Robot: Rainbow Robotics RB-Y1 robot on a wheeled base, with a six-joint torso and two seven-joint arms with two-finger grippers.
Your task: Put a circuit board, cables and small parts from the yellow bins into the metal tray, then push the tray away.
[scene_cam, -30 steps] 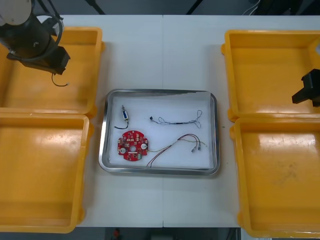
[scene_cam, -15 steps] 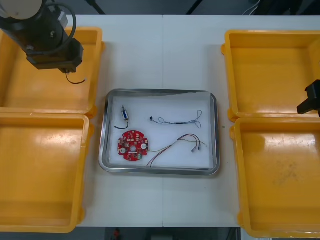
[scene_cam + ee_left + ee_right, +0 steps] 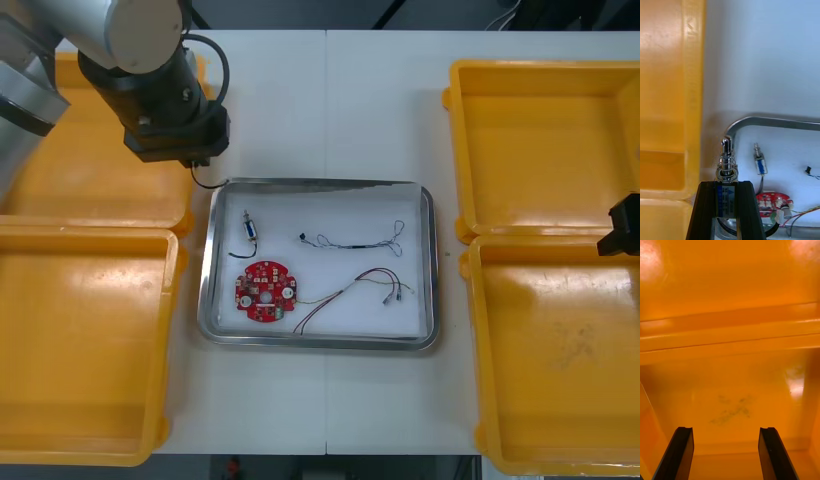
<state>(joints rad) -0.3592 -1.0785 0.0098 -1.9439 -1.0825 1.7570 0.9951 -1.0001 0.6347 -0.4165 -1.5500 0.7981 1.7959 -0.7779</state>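
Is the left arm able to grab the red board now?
Probably not yet. The left gripper, at the metal tray's far left corner, is shut on a small metal part. The red circuit board lies uncovered, so dropping that part should free the way. The right gripper hangs over the right yellow bins.

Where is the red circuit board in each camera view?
Front view: the circuit board lies in the metal tray, toward its left rim.
Left wrist view: beside the left gripper, which is shut on a small metal part.
Right wrist view: not in it; the open right gripper faces a yellow bin.
Shared landmark: the tray's curved rim.
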